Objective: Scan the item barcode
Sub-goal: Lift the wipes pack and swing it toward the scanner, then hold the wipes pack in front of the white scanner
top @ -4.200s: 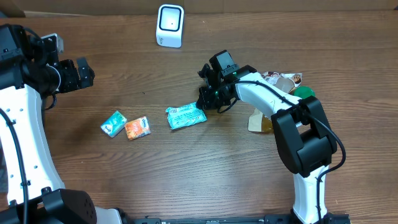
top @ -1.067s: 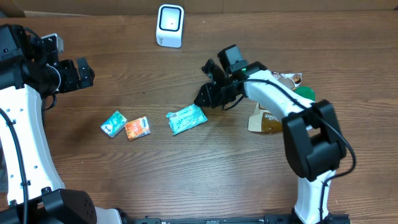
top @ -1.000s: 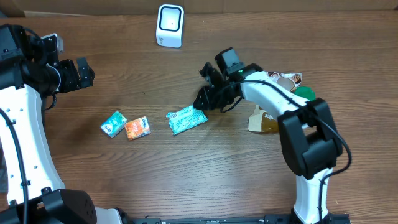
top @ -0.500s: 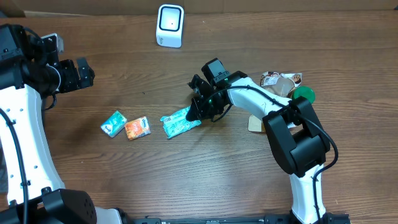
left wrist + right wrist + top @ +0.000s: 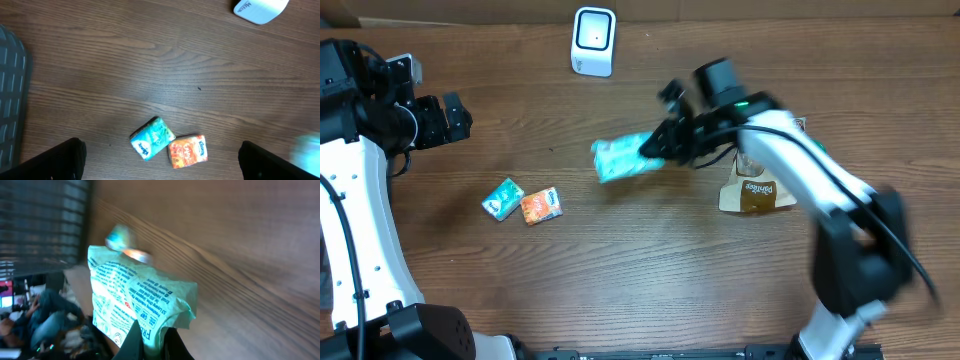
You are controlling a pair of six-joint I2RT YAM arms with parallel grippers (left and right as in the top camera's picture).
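The item is a teal packet point(image 5: 620, 157) with small print on its pale face point(image 5: 135, 297). It hangs above the table, pinched at its right end by my right gripper point(image 5: 655, 150), which is shut on a fold of it point(image 5: 152, 342). The white barcode scanner point(image 5: 593, 40) stands at the back of the table, up and to the left of the packet. My left gripper point(image 5: 455, 118) sits far left, open and holding nothing point(image 5: 161, 170). In the left wrist view the packet is a teal blur point(image 5: 307, 152) at the right edge, and the scanner's point(image 5: 260, 7) corner shows at the top.
A teal tissue pack point(image 5: 502, 198) and an orange tissue pack point(image 5: 540, 205) lie side by side at left centre. They also show between the left fingers, teal pack point(image 5: 152, 137) and orange pack point(image 5: 187, 151). A brown pouch point(image 5: 755, 190) and other items lie under the right arm.
My right gripper closed on the teal packet's right end, then lifted it off the table and carried it slightly back. The left arm has not moved.
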